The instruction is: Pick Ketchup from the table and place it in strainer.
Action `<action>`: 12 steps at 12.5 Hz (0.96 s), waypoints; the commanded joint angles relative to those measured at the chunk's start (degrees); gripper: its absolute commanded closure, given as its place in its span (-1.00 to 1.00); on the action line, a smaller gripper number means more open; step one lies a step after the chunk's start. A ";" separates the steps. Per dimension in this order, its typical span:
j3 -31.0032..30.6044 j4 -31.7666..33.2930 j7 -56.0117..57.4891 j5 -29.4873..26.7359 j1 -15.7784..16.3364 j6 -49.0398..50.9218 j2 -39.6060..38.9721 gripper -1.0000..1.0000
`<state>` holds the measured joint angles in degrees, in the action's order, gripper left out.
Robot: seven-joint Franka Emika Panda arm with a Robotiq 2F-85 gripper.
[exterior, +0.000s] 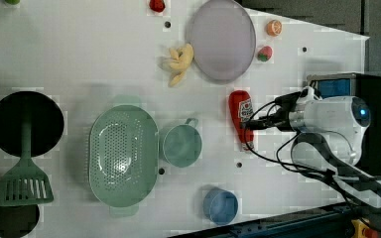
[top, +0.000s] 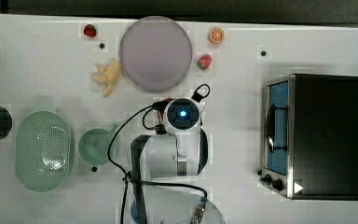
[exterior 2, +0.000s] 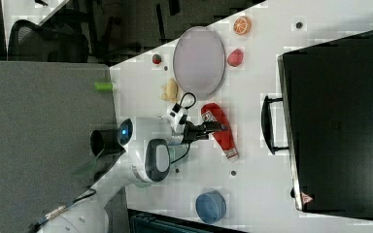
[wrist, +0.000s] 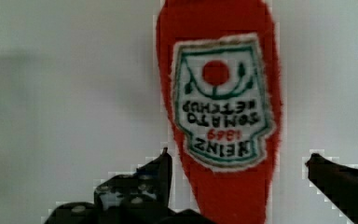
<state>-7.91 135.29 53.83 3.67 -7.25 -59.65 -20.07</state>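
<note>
We're right over the Ketchup (wrist: pixel 216 116) now, and in the wrist view its white label fills the middle while our gripper (wrist: pixel 242 175) hangs with its dark fingers (wrist: pixel 156 179) spread wide, one on each side of the red body and neither touching it. The bottle lies flat on the white worktop (exterior: pixel 79 59), and in the left view we see the Ketchup (exterior: pixel 240 116) just below the lilac plate (exterior: pixel 222 39), with the gripper (exterior: pixel 258 121) reaching in from the left view's right. In the right view the Ketchup (exterior 2: pixel 218 128) runs long and slim, nozzle pointing down the frame, with the gripper (exterior 2: pixel 209 128) across its upper body. Over to the left view's left sits the strainer (exterior: pixel 123 153), mint-green and dotted, well apart from the bottle, with the green cup (exterior: pixel 181 144) between them and just beside the strainer. From the top view the arm's wrist covers the bottle, and we find the strainer (top: pixel 43 151) at the top view's left next to the cup (top: pixel 95 146). A banana (exterior: pixel 180 63) lies beside the plate, a blue cup (exterior: pixel 220 205) sits near the worktop's lower edge in the left view, and the toaster oven (top: pixel 314 135) stands at the top view's right.
</note>
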 commanded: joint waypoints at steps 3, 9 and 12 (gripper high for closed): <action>0.27 0.58 2.01 0.09 0.16 -4.93 -2.33 -0.92; 0.37 0.48 1.82 0.08 0.00 -5.90 0.88 -0.18; 0.49 -0.38 1.80 0.08 -0.24 0.46 8.06 -0.18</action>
<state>-7.74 136.86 53.91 3.44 -6.99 -60.26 -17.33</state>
